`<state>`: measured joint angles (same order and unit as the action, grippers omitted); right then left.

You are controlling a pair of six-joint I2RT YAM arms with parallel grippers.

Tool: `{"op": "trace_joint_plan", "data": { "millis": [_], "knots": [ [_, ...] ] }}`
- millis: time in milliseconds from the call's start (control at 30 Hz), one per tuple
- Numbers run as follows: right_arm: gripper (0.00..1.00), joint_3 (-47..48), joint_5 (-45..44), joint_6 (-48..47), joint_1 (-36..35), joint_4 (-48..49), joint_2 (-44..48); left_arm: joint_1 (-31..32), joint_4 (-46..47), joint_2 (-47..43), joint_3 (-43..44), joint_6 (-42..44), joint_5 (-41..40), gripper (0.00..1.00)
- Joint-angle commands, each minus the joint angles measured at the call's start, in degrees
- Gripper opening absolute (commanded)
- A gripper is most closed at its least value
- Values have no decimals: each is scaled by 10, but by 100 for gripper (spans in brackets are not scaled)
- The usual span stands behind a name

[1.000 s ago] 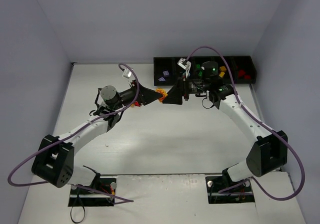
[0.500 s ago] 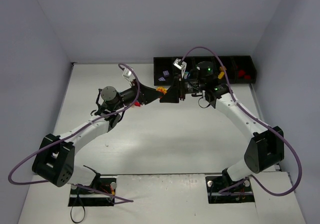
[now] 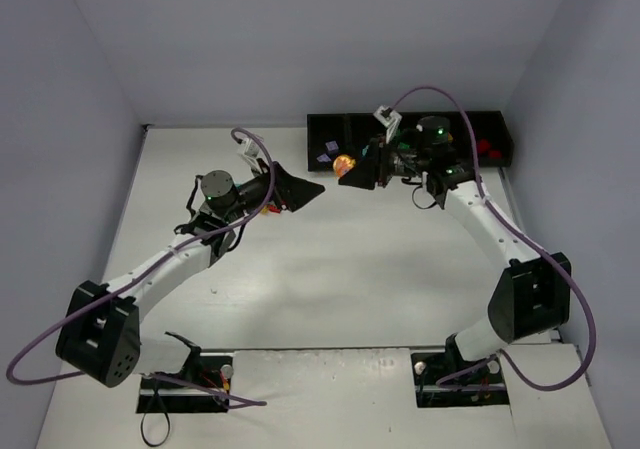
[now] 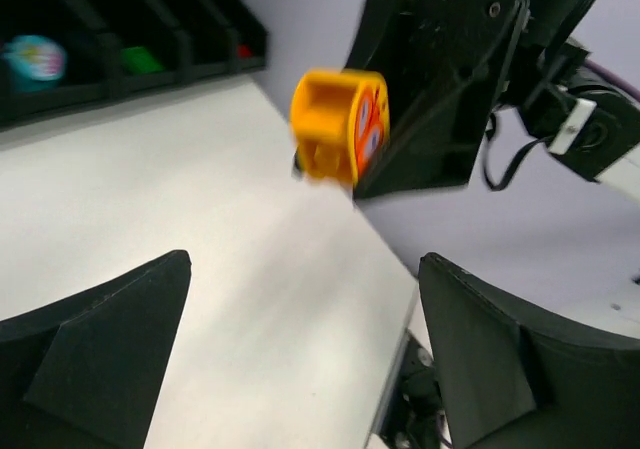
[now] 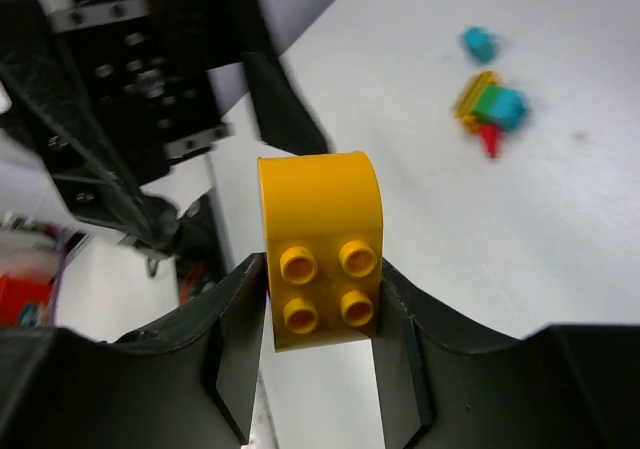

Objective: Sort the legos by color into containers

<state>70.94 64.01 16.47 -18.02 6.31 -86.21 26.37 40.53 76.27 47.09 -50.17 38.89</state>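
Nearest us, the left pincer (image 4: 305, 304) is spread wide and empty, high over the worktop (image 3: 330, 269). A clump of loose bricks (image 5: 488, 107) lies on the worktop by that arm, with a teal one (image 5: 478, 42) just beside it.

Further out, the right pincer (image 5: 320, 314) is pinching a yellow-orange brick (image 5: 320, 259). It is held clear of the worktop, just short of the tray (image 3: 470, 117). The fingers (image 5: 240, 319) bear on its two flat sides, studs toward the wrist camera, rounded end outward.

Our reading is that the brick is light, rigid and smooth plastic, so it is slippery under the pads. It should be held on the flat sides, never the curve. It looks sturdy enough to survive a short drop.

At the back, the tray holds lilac bricks (image 3: 327, 152) at the left and red bricks (image 3: 484, 149) at the right.
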Motion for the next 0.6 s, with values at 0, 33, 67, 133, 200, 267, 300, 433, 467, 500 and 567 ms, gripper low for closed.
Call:
{"op": "trace_joint_plan", "data": {
  "millis": [0,33,67,133,200,267,300,433,467,500,567],
  "knots": [
    [0,17,-75,-6,68,24,-9,-17,-131,-75,27,108,-104,90],
    [0,21,-99,-17,101,16,-19,-18,-161,-84,30,125,-126,90],
    [0,42,-180,-24,115,-14,-27,-19,-193,-94,34,140,-149,90],
    [0,70,-277,-50,144,-44,-59,-22,-275,-118,41,181,-206,90],
    [0,95,-407,-55,159,-47,-79,-22,-338,-139,42,217,-234,90],
    [0,118,-470,-64,176,-52,-118,-25,-376,-153,40,232,-269,90],
    [0,142,-520,-68,178,-52,-131,-26,-403,-163,38,239,-281,90],
    [0,216,-601,-92,204,-59,-219,-27,-486,-182,32,246,-323,90],
    [0,232,-610,-100,214,-60,-235,-26,-498,-184,28,248,-337,90],
    [0,263,-622,-103,218,-60,-265,-27,-513,-188,26,249,-342,90],
    [0,292,-633,-108,224,-60,-292,-27,-527,-192,15,248,-350,90]
  ]
}}
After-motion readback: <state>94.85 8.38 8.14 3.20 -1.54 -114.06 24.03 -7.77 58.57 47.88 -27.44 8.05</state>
